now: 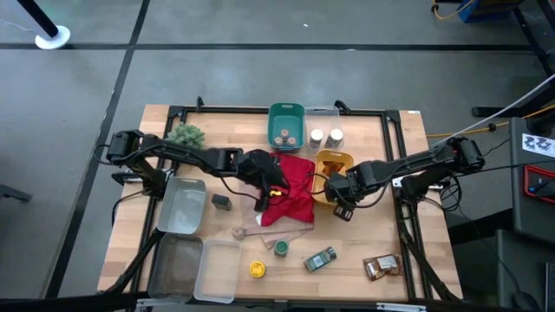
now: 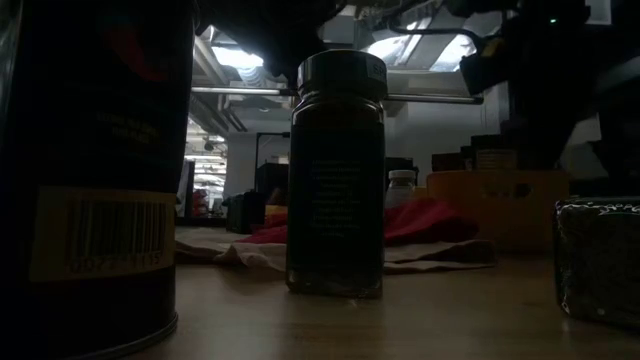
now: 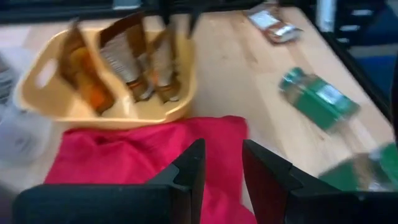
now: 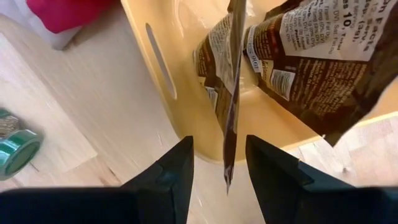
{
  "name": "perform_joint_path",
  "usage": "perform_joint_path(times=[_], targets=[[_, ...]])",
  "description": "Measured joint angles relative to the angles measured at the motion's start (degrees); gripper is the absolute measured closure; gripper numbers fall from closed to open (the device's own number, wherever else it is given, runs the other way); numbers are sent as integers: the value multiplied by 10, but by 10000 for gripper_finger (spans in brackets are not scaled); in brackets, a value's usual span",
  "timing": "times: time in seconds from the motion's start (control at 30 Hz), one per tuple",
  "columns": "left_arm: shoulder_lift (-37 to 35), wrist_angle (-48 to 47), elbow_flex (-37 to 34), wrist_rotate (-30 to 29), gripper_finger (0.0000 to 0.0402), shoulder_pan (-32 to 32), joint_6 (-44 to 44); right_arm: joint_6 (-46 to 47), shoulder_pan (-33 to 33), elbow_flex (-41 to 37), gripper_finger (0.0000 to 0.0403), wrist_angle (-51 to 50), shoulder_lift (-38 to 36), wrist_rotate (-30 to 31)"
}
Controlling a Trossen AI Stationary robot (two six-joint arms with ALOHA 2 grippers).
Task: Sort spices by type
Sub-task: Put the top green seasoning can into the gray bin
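Apparently freed, a brown foil packet (image 4: 231, 93) stands in the yellow bin (image 4: 186, 93) between our right gripper's (image 4: 217, 165) parted fingers; left gripper (image 3: 222, 171) slightly open over the red cloth (image 3: 124, 155).

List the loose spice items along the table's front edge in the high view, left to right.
Yellow-lidded jar → green-lidded jar → green jar lying on its side → brown foil packets.

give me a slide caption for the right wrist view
Right gripper over the yellow bin, jaws parted around the edge of a brown foil packet standing among other packets.
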Motion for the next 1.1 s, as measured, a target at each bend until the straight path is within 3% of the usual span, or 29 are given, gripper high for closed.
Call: perform_joint_path(times=[0.17, 0.23, 0.53, 0.63, 0.87, 1.1], targets=[[0, -1, 0, -49, 311, 19, -96, 0, 0, 0, 258, 0, 0, 0], [0, -7, 0, -51, 311, 28, -95, 0, 0, 0, 258, 0, 0, 0], [0, -67, 0, -52, 311, 49, 109, 0, 0, 0, 258, 1, 0, 0], [0, -78, 0, -59, 305, 49, 139, 0, 0, 0, 258, 2, 0, 0], [7, -107, 0, -145, 240, 54, 141, 0, 0, 0, 258, 2, 0, 0], [7, -192, 0, -151, 199, 70, 214, 0, 0, 0, 258, 2, 0, 0]])
